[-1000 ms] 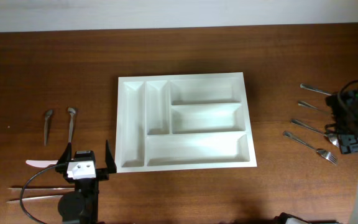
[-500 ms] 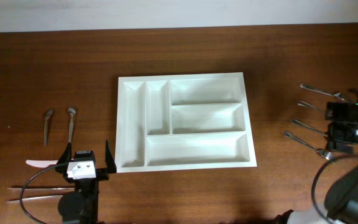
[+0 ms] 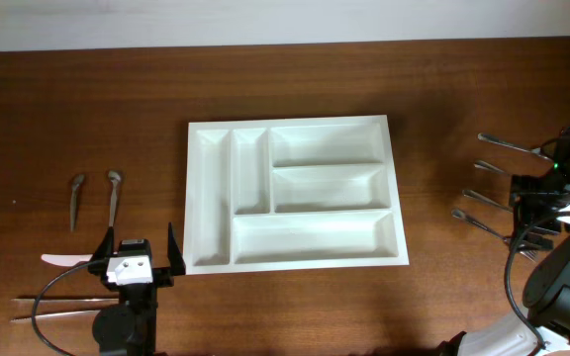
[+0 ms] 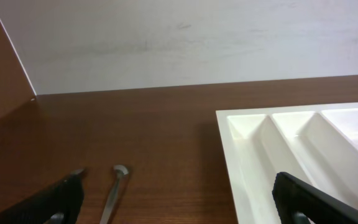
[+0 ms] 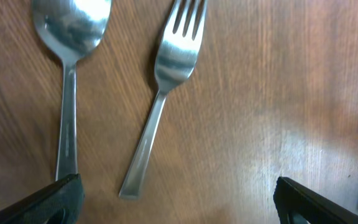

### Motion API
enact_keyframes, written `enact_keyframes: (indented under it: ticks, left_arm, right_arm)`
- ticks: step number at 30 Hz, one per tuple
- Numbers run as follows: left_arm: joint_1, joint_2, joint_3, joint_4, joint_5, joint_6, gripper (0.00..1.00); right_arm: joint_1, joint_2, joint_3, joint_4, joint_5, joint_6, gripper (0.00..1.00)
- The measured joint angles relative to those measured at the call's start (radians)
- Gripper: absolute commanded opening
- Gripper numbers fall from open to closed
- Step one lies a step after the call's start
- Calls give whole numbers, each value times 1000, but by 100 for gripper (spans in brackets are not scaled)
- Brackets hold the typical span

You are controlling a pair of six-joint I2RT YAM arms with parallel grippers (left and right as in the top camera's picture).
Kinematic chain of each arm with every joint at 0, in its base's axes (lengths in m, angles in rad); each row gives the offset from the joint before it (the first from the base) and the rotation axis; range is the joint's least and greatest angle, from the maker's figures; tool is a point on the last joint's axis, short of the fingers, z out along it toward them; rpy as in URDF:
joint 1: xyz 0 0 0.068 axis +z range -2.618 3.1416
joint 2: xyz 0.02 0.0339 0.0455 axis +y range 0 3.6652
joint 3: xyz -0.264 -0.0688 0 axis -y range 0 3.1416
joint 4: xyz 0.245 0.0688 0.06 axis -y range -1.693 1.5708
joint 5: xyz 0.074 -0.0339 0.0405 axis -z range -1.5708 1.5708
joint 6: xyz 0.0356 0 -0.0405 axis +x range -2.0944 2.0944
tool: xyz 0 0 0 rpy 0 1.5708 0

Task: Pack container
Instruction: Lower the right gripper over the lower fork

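The left end effector [image 3: 140, 247] is spread and empty. The tray [image 3: 285, 123] lies just to its right, with every compartment bare. The right end effector [image 5: 179, 199], also spread, hangs over a fork [image 5: 164, 74] beside a spoon [image 5: 71, 56]. I judge the first pick is in hand: lower, centre on the fork handle, close.

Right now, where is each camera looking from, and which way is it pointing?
Overhead: above the table, looking straight down at the white container; left arm and right arm show.
Left wrist: on the left end effector, facing across the table toward the wall; its black fingers in the bottom corners.
Right wrist: on the right end effector, pointing down at a fork and spoon; its fingers in both corners.
Shared: overhead and left wrist both show the container.
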Motion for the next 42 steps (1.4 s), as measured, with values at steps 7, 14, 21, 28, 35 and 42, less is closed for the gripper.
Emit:
enact_keyframes:
  ticks: [7, 14, 21, 28, 35, 42]
  left_arm:
    - [0, 0, 0, 0, 0, 0, 99]
    - [0, 0, 0, 0, 0, 0, 99]
    - [0, 0, 0, 0, 0, 0, 99]
    - [0, 0, 0, 0, 0, 0, 99]
    - [0, 0, 0, 0, 0, 0, 99]
    - [0, 0, 0, 0, 0, 0, 99]
  right_arm:
    - [2, -8, -15, -27, 42, -7, 99]
    - [37, -111, -169, 293, 71, -135, 99]
    - [48, -117, -228, 238, 51, -77, 99]
    - [48, -117, -229, 213, 45, 30, 99]
    - [48, -117, -282, 278, 44, 110, 99]
    - [48, -117, -381, 361, 40, 158, 99]
